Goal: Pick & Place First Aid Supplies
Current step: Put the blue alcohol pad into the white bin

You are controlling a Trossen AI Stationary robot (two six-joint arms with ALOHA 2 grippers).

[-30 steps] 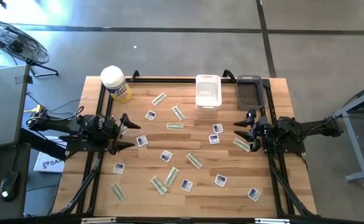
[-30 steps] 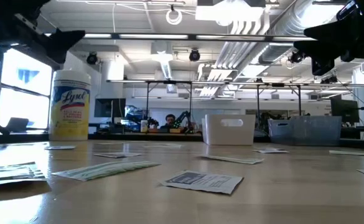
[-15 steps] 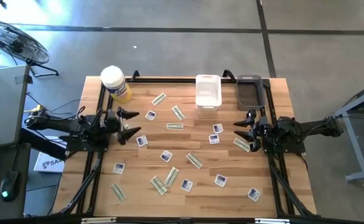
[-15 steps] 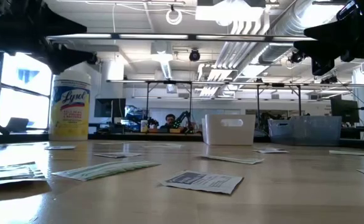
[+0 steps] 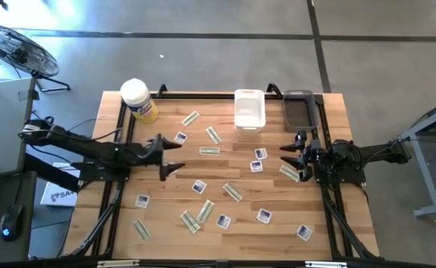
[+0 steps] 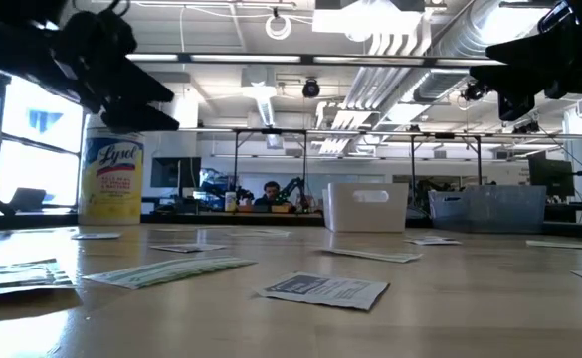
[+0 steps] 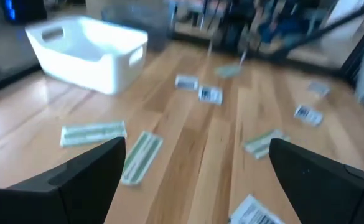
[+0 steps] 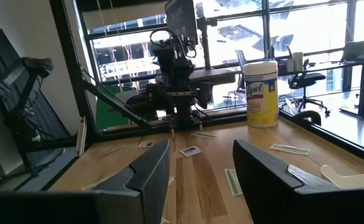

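Many small first aid packets lie flat and scattered on the wooden table: white squares with blue marks and pale-green-and-white strips. My left gripper is open and hangs above the table's left-middle, with the nearest packets just beyond its fingertips. My right gripper is open and waits at the table's right side beside a strip, well above the table in the low view. Neither gripper touches anything.
A white bin and a dark bin stand at the far edge. A yellow tub with a white lid stands at the far left corner. Black rails run along the table's sides.
My left gripper has reached toward the table's right, out over the scattered packets, turning about its wrist on the way. No packet has moved.
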